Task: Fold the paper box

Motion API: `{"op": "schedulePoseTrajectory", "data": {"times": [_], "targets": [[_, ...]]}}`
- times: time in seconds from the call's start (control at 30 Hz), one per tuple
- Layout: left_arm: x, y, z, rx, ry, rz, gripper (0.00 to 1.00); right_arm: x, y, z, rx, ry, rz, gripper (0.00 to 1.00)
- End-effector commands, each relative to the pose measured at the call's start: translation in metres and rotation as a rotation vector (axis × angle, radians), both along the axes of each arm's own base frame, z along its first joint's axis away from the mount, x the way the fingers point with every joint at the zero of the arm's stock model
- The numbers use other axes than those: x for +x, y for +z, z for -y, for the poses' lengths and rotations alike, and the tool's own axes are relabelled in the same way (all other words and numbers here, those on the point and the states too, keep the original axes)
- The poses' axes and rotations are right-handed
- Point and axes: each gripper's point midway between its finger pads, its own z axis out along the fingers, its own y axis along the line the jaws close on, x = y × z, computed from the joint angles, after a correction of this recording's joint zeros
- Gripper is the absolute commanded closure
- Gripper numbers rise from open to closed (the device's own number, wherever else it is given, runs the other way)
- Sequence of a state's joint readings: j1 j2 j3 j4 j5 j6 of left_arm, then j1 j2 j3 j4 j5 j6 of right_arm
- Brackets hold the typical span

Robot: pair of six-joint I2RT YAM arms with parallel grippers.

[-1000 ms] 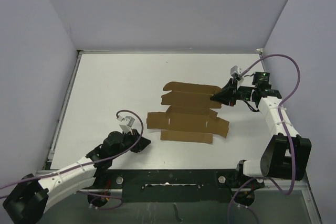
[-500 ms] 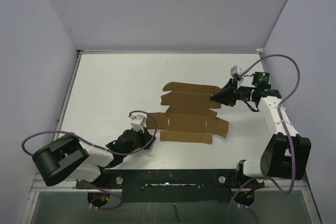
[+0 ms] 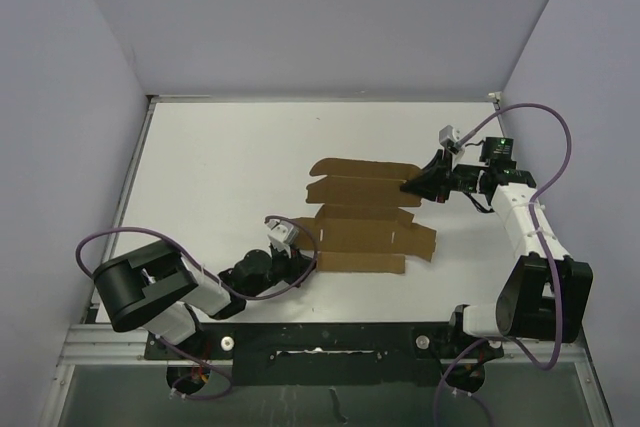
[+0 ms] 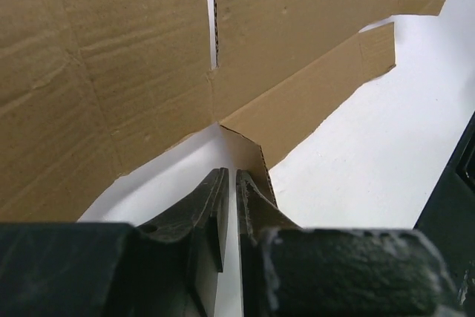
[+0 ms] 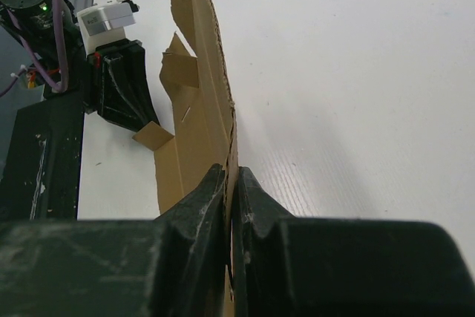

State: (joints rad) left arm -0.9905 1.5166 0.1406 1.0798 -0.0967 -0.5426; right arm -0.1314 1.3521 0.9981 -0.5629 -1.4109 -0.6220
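End effector placement appears deliberate: on the white surface [image 3: 220, 157] the paper box [image 3: 350, 235] is near the middle, unfolded, with its back part raised. Its right edge is pinched by the closed right end effector [image 5: 231, 172], seemingly to anchor it; the left end effector [image 4: 230, 174], closed on nothing, is pointed at 1 near flap [image 4: 312, 94].

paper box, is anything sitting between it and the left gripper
Nothing visible does. The left gripper, jaws shut, sits right at a corner flap of the paper box, with only bare white table beside it. The right gripper is clamped on the box's opposite edge.
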Motion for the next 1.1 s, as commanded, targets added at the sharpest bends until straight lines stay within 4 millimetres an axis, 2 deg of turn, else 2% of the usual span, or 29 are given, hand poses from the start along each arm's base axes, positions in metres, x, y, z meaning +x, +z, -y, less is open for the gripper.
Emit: {"op": "schedulePoseTrajectory", "data": {"times": [0.0,0.17,0.43,0.7,0.9,1.07], "targets": [[-0.001,0.029,0.014,-0.081,-0.042,0.048,0.89,-0.002,0.007,-0.003,0.029,0.03,0.024,1.0],[0.0,0.024,0.02,-0.078,-0.054,0.031,0.84,-0.003,0.006,-0.004,0.029,0.033,0.02,1.0],[0.003,0.027,0.025,-0.118,-0.025,-0.013,0.84,-0.002,0.004,-0.004,0.027,0.031,0.016,1.0],[0.005,0.027,0.029,-0.073,-0.015,-0.07,0.95,-0.001,0.002,-0.005,0.023,0.032,0.009,1.0],[0.007,0.022,0.036,-0.072,-0.022,-0.088,0.97,-0.001,0.0,-0.005,0.02,0.033,0.004,1.0],[0.009,0.007,0.034,-0.021,0.0,-0.121,0.98,0.0,-0.001,-0.005,0.014,0.03,0.004,1.0]]}}
